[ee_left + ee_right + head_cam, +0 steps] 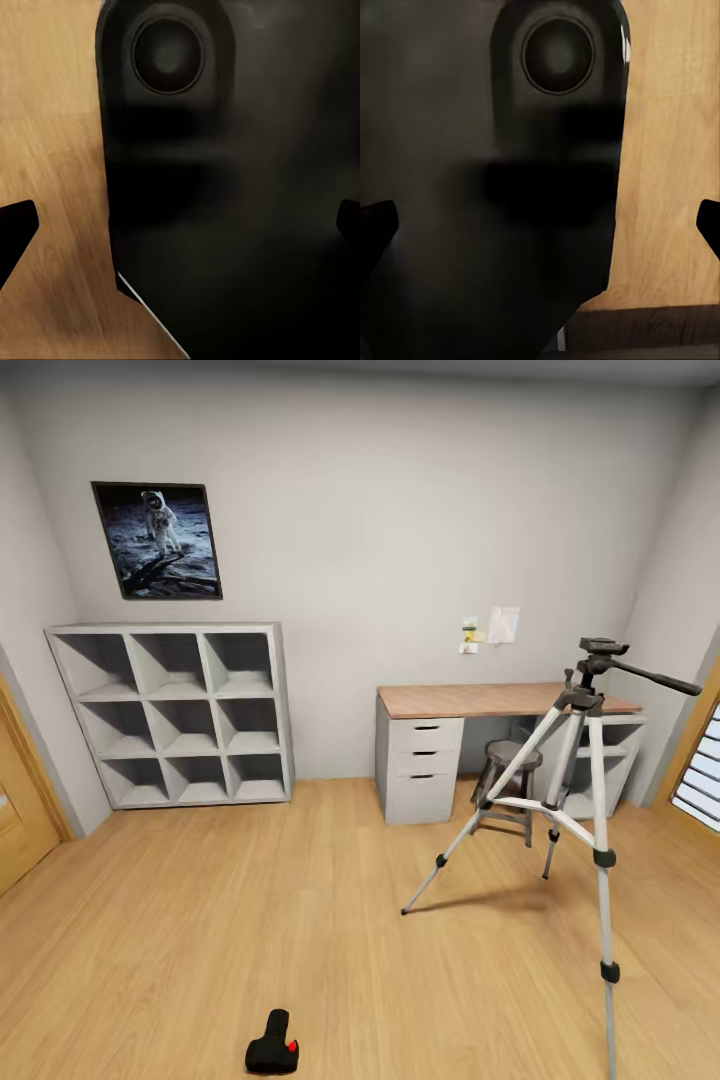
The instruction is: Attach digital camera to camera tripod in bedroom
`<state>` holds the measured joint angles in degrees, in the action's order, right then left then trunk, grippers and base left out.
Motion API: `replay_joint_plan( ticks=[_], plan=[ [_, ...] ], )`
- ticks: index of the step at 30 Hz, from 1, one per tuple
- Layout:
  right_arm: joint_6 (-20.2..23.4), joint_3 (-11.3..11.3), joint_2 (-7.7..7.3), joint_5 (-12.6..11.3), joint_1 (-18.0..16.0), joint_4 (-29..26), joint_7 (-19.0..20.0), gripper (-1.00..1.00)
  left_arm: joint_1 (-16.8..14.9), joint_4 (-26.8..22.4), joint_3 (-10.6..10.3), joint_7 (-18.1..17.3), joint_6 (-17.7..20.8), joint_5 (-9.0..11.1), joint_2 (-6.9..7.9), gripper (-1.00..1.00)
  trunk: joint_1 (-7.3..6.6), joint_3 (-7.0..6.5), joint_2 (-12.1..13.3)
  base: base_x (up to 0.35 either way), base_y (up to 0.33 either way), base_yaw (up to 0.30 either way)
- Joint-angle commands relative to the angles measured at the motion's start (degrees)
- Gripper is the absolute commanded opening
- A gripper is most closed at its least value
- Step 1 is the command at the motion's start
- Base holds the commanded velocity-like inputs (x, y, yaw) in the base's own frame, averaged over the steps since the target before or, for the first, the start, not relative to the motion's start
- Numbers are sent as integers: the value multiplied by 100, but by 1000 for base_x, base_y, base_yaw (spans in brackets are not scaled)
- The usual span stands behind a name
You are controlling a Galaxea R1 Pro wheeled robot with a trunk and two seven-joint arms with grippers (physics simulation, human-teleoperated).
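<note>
We see cube shelf [180, 710] at left wall | digital camera [273, 1044] on floor [200, 920], low centre | worktop [490, 700] | camera tripod [575, 780] standing right, before stool [510, 770] | left hand [180, 225] fingers spread apart | right hand [540, 225] fingers spread apart

Camera [272, 1044] lies on the floor [250, 900], near front, left of centre. Tripod [585, 760] stands on the floor at right, well apart from camera. Stool [507, 770] is just behind tripod, beside the tabletop [470, 700] w/ drawers at back wall. Shelf [175, 712] stands left of tabletop; picture [157, 540] hangs above it.
</note>
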<state>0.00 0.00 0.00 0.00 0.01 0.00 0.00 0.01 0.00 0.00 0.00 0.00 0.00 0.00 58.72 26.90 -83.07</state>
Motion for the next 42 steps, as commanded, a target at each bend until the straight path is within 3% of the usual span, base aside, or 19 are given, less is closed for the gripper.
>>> replay_joint_plan(
  ticks=[1,10,29,42],
  plan=[
    [23,-23,-33,21,-10,33,-26,100,33,-33,33,33,33,33,-33,100,0,3,-1,0,0,0],
    [-57,-17,-310,19,-62,-4,-11,100,269,-124,53,67,49,35,-29,100,0,3,-1,0,0,0],
    [-404,-26,-306,9,-80,-9,-18,100,264,-132,62,62,52,35,48,100,0,3,-1,0,34,0],
    [-412,-19,-295,9,-81,-9,-16,100,264,-132,62,62,61,35,70,100,0,3,-1,0,250,0]
  ],
)
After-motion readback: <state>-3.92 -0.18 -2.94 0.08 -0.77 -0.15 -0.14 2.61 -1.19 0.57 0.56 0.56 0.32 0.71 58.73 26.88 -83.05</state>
